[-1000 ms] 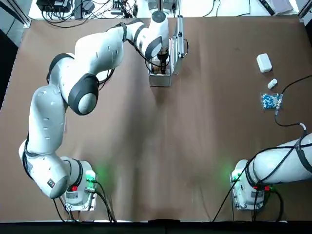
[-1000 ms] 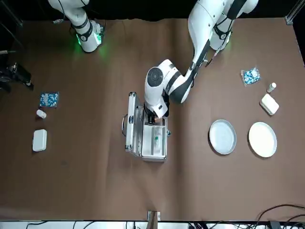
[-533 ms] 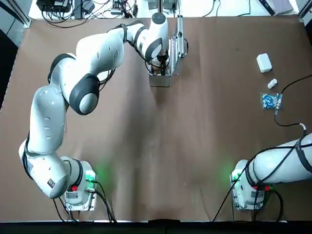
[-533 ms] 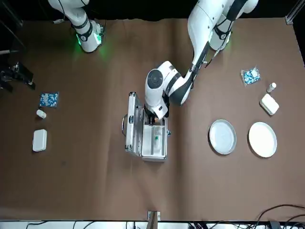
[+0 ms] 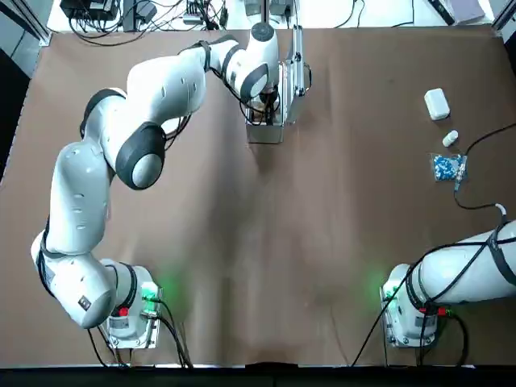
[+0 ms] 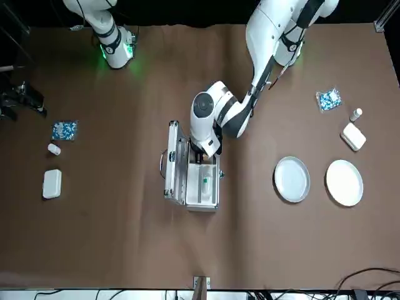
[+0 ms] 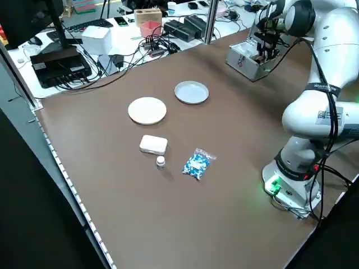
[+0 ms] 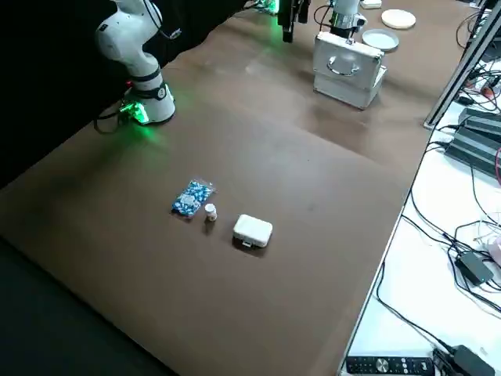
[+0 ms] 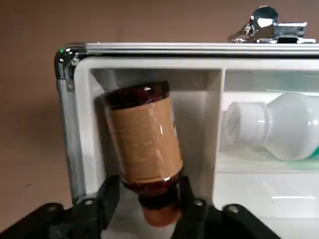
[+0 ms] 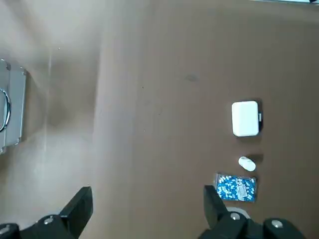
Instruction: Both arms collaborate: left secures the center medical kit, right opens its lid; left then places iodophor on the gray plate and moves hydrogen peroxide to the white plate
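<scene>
Top view: left arm (image 5: 121, 145) reaches from its base at 7 o'clock up to the kit (image 5: 270, 125) at 12 o'clock, with the left gripper (image 5: 262, 109) down inside the open case. Right arm (image 5: 463, 274) sits parked at 4 o'clock. A white box (image 5: 436, 103), a small bottle (image 5: 450, 139) and a blue packet (image 5: 446, 168) lie at 2 o'clock.

Front view: kit (image 6: 203, 187) is near table centre, lid (image 6: 174, 164) standing up at its 9 o'clock side. Left gripper (image 6: 205, 152) dips into the case's 12 o'clock end. Gray plate (image 6: 292, 179) and white plate (image 6: 344, 182) lie side by side at 3 o'clock, apart, both bare.

Left side view: kit (image 7: 249, 59) at 1 o'clock, gripper in it. Gray plate (image 7: 191, 92) and white plate (image 7: 147, 110) near centre.

Right side view: kit (image 8: 348, 66) at 12 o'clock, lid handle facing the camera.

Left wrist view: fingers (image 9: 102, 206) are open on either side of the neck of the iodophor (image 9: 144, 144), the bottle tilted in its compartment. Hydrogen peroxide (image 9: 279, 127) lies on its side in the next compartment, behind a divider.

Right wrist view: right gripper (image 10: 147, 206) hangs over bare table, fingers spread wide, holding nothing.
</scene>
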